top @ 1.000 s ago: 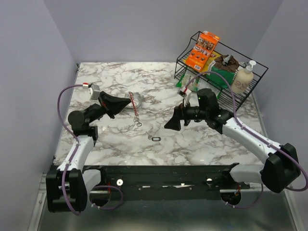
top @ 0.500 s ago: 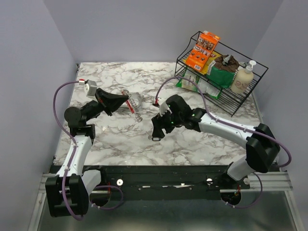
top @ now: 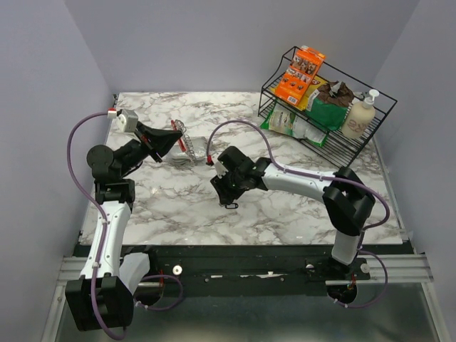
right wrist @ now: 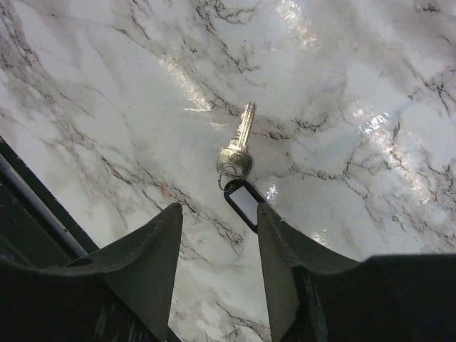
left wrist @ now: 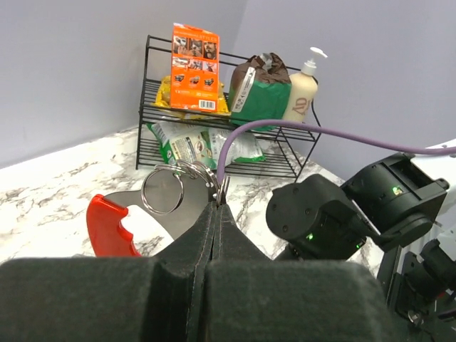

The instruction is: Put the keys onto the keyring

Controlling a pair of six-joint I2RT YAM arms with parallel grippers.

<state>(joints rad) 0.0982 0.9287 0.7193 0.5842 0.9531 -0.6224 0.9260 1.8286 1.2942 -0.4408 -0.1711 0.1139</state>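
Observation:
The keyring (left wrist: 107, 226), a red curved strip joined to silver rings and a flat metal plate, hangs off the table with my left gripper (left wrist: 216, 206) shut on its ring parts. In the top view the left gripper (top: 169, 140) holds the keyring (top: 185, 144) at the table's left middle. The keys (right wrist: 239, 142) are one small silver key with a dark oval loop (right wrist: 242, 203), flat on the marble. My right gripper (right wrist: 217, 210) stands open over it, the loop below the fingertips, partly hidden by the right finger (right wrist: 278, 239). In the top view the right gripper (top: 226, 194) covers most of the key.
A black wire rack (left wrist: 147, 85) stands at the back right with an orange box (top: 301, 71), a green bag (top: 329, 107) and a soap bottle (top: 360, 117). The right arm (left wrist: 320, 221) lies close in front of the left gripper. The table's dark front rail (top: 242, 256) runs below.
The right arm has swung left and down onto the key, and its jaws have narrowed. The left arm has lifted the keyring up and back to the left.

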